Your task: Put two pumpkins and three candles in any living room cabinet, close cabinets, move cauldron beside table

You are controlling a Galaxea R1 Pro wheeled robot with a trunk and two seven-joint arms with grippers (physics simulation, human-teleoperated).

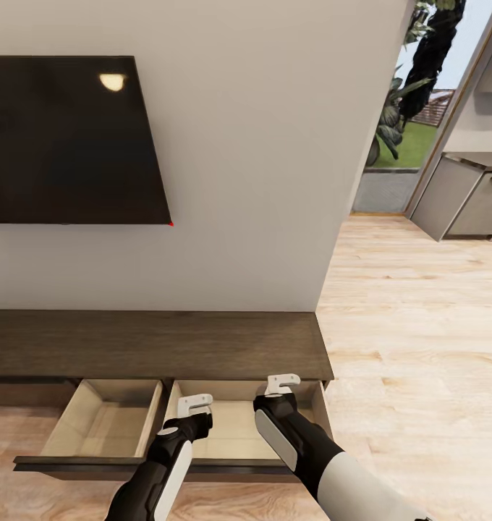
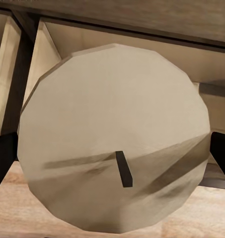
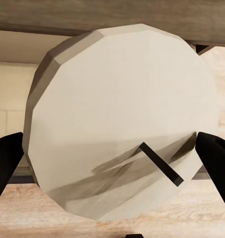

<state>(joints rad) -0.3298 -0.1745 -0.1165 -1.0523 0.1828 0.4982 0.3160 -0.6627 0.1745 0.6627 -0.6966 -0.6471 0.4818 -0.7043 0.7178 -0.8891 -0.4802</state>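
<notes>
On the upper left of the head view a dark screen (image 1: 72, 141) hangs on the white wall. Below it runs the long brown cabinet (image 1: 152, 344), and its two drawers are pulled out: the left drawer (image 1: 105, 427) shows a bare beige floor, and the right drawer (image 1: 235, 423), as far as the arms let me see, looks bare too.

Over that right drawer hang both arms. The left gripper (image 1: 195, 404) sits near the drawer's left side; in the left wrist view an off-white candle (image 2: 114, 139) with a short dark wick sits between dark fingers (image 2: 3, 158) that press its sides, so the claw is closed around it, open just as wide as the candle. Further right, the right gripper (image 1: 283, 383) hovers nearer the cabinet's front edge, and the right wrist view shows a second pale candle (image 3: 122, 124) held the same way, black fingers (image 3: 8, 163) on both sides.

Far right, the wooden floor (image 1: 420, 325) leads to grey kitchen units (image 1: 467, 195) and a garden doorway.

I'd judge the task is early: two candles are about to go in but neither is let go yet. The third candle, both pumpkins, closing the drawers and moving the cauldron all seem left to do.
</notes>
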